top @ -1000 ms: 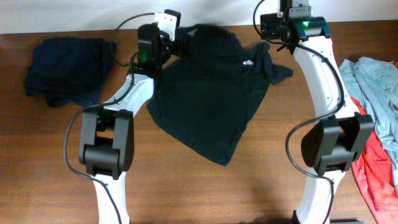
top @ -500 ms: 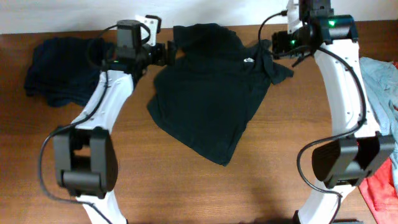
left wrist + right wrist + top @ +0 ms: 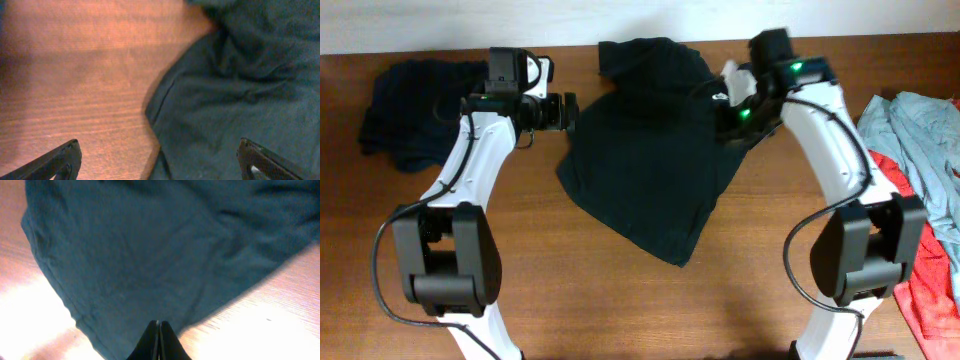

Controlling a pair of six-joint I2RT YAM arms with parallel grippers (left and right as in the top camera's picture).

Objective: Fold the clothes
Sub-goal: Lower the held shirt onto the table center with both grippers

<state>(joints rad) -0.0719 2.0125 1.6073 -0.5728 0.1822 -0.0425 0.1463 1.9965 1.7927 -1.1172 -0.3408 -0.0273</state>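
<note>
The black shirt (image 3: 640, 170) lies unfolded, so nearly all the work remains. The left tool (image 3: 159, 150) is apart, the right tool (image 3: 157, 337) together.

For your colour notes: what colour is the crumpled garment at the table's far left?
The garment is dark navy, clearest overhead.

right hand (image 3: 158, 329) closed, moved over T-shirt (image 3: 640, 165)

A brown wooden table (image 3: 740, 300) meets a pale wall (image 3: 420, 25).
</note>
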